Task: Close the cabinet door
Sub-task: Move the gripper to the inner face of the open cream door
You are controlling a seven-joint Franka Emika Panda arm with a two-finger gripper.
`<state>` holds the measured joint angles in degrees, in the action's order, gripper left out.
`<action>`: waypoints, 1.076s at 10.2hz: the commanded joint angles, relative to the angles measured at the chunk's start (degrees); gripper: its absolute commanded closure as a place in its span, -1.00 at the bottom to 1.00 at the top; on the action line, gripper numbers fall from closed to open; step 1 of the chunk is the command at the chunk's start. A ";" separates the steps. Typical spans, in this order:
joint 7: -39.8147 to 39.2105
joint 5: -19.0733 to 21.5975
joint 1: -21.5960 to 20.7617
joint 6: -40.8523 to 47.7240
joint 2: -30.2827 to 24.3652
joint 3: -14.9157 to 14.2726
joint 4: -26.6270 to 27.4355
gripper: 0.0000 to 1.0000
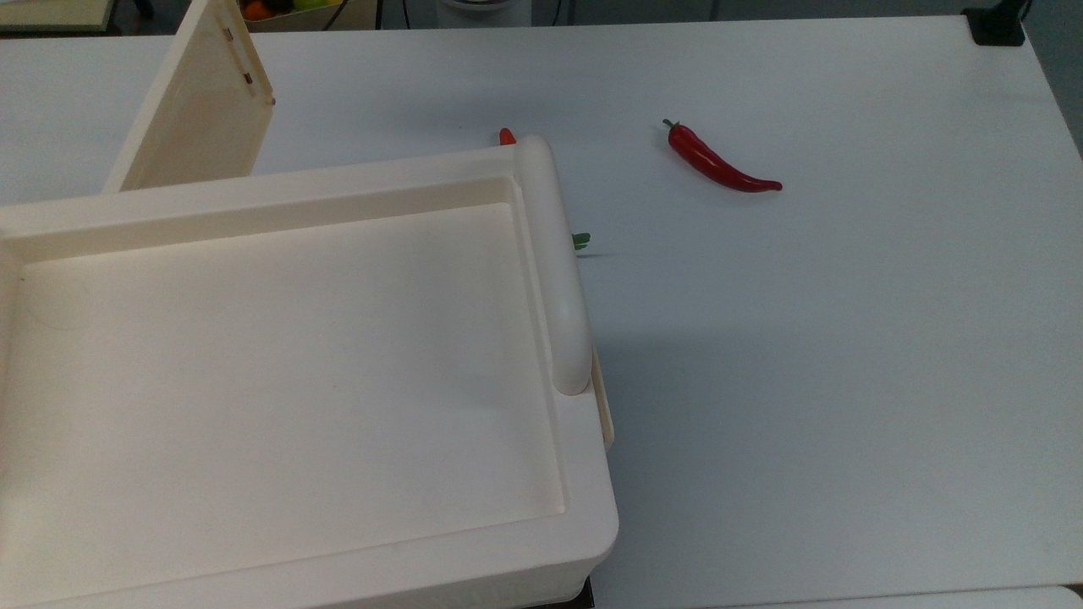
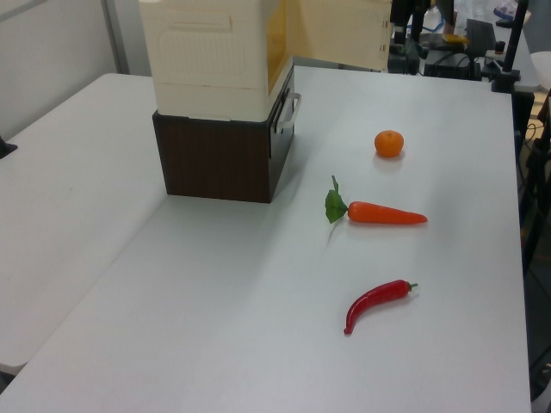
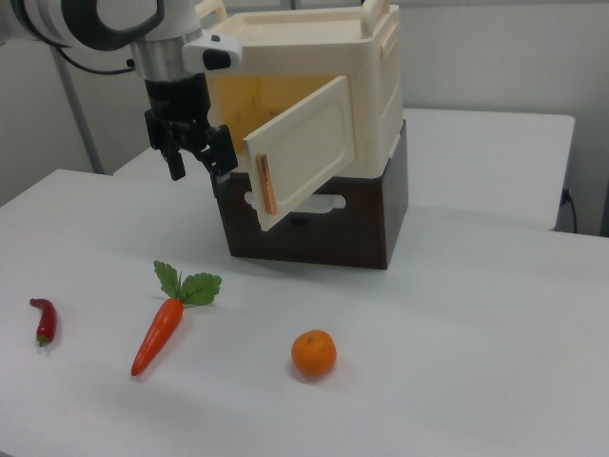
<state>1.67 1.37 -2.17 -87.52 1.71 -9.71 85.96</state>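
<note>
Black two-finger gripper on the white robot arm hangs in the upper left of the right view, fingers spread apart and gripping nothing, just to the left of the flat cream-beige cabinet door. That door stands swung open, its free edge with a copper-coloured strip closest to the gripper, though whether the two touch cannot be told.

Nearest the right view's camera, on the white table, lie a round orange fruit, an orange carrot with green leaves and a glossy red chili pepper at the frame's left edge.

Behind them the large cream-white plastic cabinet sits on a dark brown box, its yellowish interior exposed.

In the top view the door juts out at upper left beyond the cabinet's recessed top and long rounded white bar handle.
</note>
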 commanded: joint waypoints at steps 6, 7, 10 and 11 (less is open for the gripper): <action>-0.79 2.06 -0.29 0.94 -0.48 -0.40 0.79 -1.00; -1.31 2.06 -0.29 3.03 -0.65 -0.40 0.79 -0.70; -5.78 2.06 -0.03 6.13 -1.09 -0.66 0.87 0.72; -8.50 2.06 1.01 6.13 -1.27 -0.66 0.79 0.82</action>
<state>-1.58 2.34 -2.15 -82.77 1.77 -9.71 86.15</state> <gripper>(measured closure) 0.568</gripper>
